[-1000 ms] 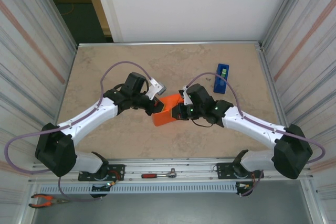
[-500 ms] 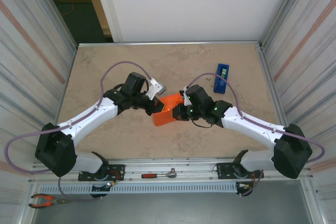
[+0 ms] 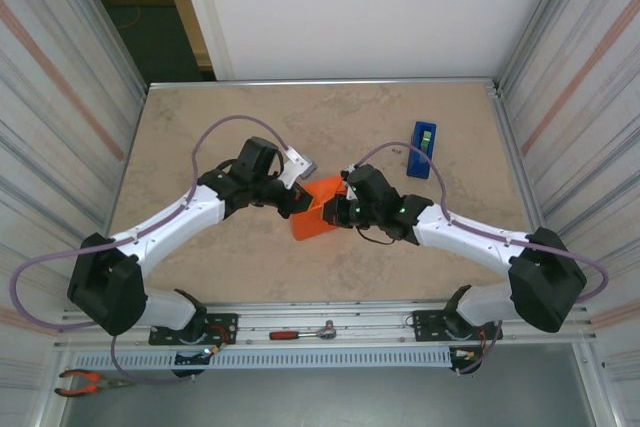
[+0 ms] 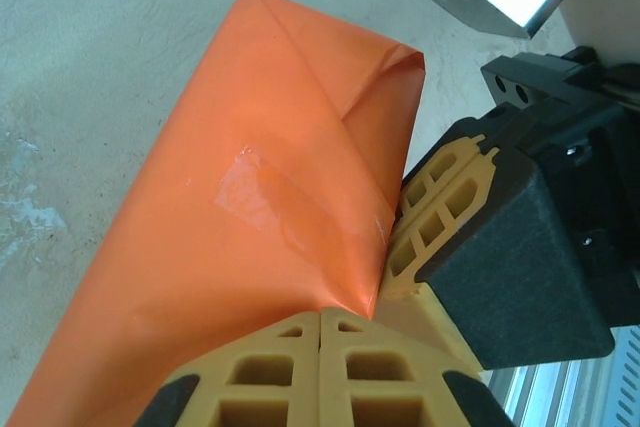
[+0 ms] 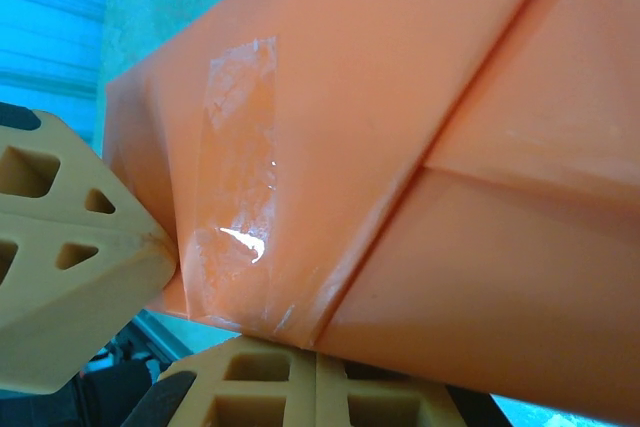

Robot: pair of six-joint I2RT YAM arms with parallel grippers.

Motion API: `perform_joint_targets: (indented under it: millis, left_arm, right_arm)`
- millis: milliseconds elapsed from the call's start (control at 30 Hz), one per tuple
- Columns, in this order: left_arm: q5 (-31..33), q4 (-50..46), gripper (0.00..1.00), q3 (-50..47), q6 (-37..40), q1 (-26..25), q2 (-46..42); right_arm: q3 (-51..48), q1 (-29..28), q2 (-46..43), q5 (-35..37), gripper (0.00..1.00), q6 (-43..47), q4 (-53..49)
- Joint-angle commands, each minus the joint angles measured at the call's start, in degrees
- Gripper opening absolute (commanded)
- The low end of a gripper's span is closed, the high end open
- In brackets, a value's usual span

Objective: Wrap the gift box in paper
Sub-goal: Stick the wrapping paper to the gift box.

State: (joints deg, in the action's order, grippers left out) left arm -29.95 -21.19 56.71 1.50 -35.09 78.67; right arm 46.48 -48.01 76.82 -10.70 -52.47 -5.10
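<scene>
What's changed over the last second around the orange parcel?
The right tool crept slightly left, closer in against the orange wrapped gift box, and its arm leaned in behind it. Nothing was taken hold of or let go: both tools are shut. The left tool, the box and the blue tape dispenser stayed put.

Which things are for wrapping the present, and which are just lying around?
For the job: gift box, orange paper wrapped round it, clear tape stuck on the paper, blue tape dispenser.
Just lying about: red-handled tool, orange-handled pliers.
</scene>
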Motion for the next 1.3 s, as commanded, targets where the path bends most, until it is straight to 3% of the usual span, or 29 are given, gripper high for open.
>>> perform_joint_targets:
  millis: [0, 267, 500, 633, 867, 1133, 1267]
  left_arm:
    - [0.07, -5.65, 0.00, -2.61, 0.33, -1.39, 2.80]
    - [0.25, -5.65, 0.00, -2.22, 0.26, -1.17, 1.89]
    - [-3.04, -5.56, 0.00, 0.86, -0.79, 3.18, -1.02]
    - [-4.40, -5.62, 0.13, 3.04, -1.00, 3.75, -2.05]
    - [-4.99, -2.73, 0.25, 3.81, -4.38, 3.91, -4.30]
    - [6.15, 2.40, 0.45, -2.63, -11.66, 4.39, -11.96]
    - [7.51, 3.91, 0.52, -7.88, -15.46, 4.39, -17.08]
  right_arm:
    - [-1.35, -0.72, 0.02, 3.73, 0.00, -3.60, 5.85]
    - [-3.73, -0.60, -5.58, 4.36, 0.00, -3.34, 0.33]
    - [-6.13, 1.77, -11.75, 4.36, 0.00, -3.10, -3.84]
    - [-6.25, 2.79, -13.96, 4.06, 0.00, -2.55, -5.48]
    - [-4.47, 4.96, -15.55, 2.37, 0.00, -1.17, -6.30]
    - [3.11, 8.35, -10.32, -3.03, 0.00, 3.79, -5.74]
    - [4.85, 8.76, -7.67, -5.37, 0.00, 4.56, -4.61]
